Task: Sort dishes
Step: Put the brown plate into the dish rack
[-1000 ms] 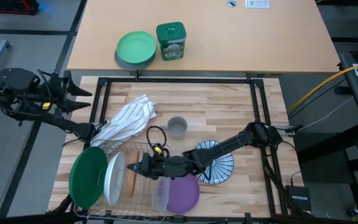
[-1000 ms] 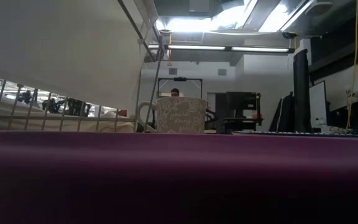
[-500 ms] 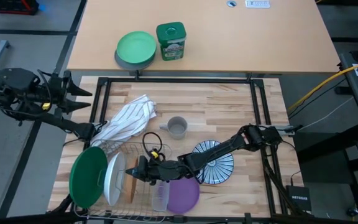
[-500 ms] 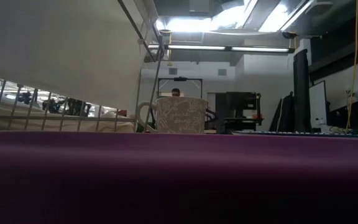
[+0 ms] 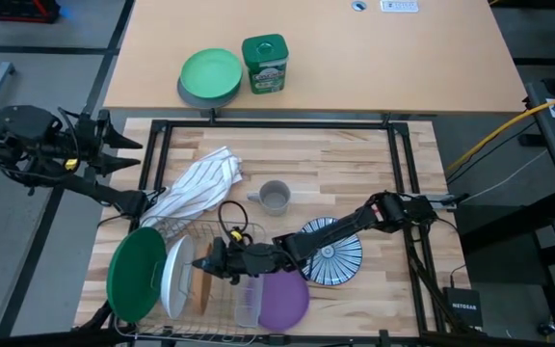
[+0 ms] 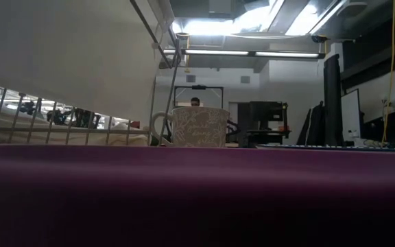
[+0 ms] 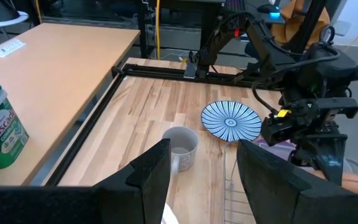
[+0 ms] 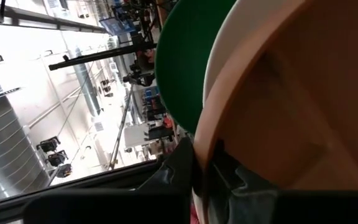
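A dark green plate (image 5: 135,273), a white plate (image 5: 176,275) and a brown plate (image 5: 202,281) stand on edge in a wire rack (image 5: 186,231) at the table's near left. My right gripper (image 5: 207,264) reaches across to the rack and is shut on the brown plate (image 8: 291,99). A purple plate (image 5: 285,301) and a blue-and-white striped plate (image 5: 333,253) lie flat on the table. My left gripper (image 5: 123,152) hangs open and empty beyond the table's left edge. No orange patterned plate is in view. My right gripper holds the brown plate by its rim (image 8: 205,163), on the far part of the plate, one finger on each face. The fingers come about level from the table's right. The plate stands upright in the rack beside the white plate (image 8: 219,56).
A clear container (image 5: 249,301) stands beside the purple plate. A grey mug (image 5: 275,198) stands mid-table, and a striped cloth (image 5: 200,183) lies far of the rack. A light green plate on a grey bowl (image 5: 210,77) and a green tub (image 5: 264,64) stand on the far desk.
My right gripper has gone down a little, over the rack, and its arm has stretched after it. The brown plate stays upright in the rack.
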